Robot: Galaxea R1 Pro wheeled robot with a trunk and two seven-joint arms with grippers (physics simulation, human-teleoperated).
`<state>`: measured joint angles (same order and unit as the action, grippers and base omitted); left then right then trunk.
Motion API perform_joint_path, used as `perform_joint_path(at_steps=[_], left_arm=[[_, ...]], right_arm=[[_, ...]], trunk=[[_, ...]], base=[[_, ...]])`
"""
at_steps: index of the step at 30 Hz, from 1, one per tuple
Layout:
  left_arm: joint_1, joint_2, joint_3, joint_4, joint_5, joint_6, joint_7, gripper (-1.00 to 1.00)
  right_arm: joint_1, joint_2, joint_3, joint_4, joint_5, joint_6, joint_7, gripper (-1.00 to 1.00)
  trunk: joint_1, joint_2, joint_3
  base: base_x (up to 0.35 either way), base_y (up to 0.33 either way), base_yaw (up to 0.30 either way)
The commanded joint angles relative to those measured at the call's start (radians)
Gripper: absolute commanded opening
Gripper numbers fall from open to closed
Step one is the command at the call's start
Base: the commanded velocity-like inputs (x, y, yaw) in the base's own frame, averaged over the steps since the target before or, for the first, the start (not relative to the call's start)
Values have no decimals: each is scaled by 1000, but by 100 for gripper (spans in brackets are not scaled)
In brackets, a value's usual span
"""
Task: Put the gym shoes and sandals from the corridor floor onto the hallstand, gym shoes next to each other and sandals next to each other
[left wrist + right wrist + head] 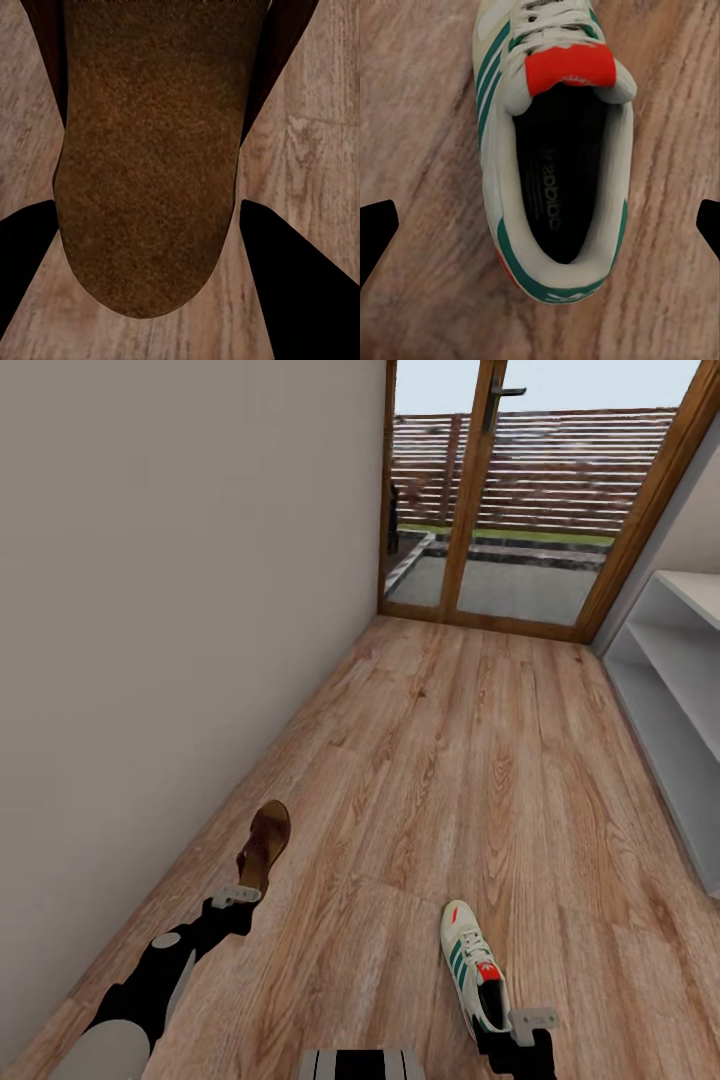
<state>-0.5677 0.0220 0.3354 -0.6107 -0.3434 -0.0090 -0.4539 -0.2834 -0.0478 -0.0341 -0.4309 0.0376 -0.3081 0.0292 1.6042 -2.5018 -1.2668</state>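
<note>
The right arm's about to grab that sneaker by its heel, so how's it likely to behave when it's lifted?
The gym shoe has a padded collar and an open mouth, so its rim will probably give under a squeeze. Gripped at the heel, the long laced front would likely sag toe-down. The right gripper hangs open over the heel; the shoe looks light and, with its flat sole on the corridor floor, unlikely to roll.

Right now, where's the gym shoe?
In the head view, the gym shoe lies on the corridor floor at lower right, just ahead of the right claw, heel toward it.
</note>
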Motion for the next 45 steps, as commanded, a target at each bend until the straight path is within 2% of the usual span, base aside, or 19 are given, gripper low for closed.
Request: perform_joint_path(at_steps=[1, 7, 10, 39, 45], left_arm=[[-2, -2, 7, -2, -10, 5, -7, -100], [-6, -8, 3, -5, -8, 83, -6, -100], [-7, -7, 1, -5, -9, 100, -6, -100], [6, -10, -2, -4, -7, 109, -8, -100], [6, -10, -2, -4, -8, 109, -7, -100]], right_arm=[[0, 0, -4, 0, 4, -3, 3, 100], [0, 1, -3, -5, 3, -2, 3, 100], [0, 2, -2, -5, 3, -2, 3, 100], [0, 0, -3, -5, 2, -3, 3, 100], [0, 0, -3, -5, 2, -3, 3, 100]], trunk=[[0, 0, -1], [0, 0, -1], [0, 0, -1], [0, 0, -1], [0, 0, -1]], base=[[0, 0, 0], [0, 0, 0], [0, 0, 0], [8, 0, -25], [136, 0, -7]])
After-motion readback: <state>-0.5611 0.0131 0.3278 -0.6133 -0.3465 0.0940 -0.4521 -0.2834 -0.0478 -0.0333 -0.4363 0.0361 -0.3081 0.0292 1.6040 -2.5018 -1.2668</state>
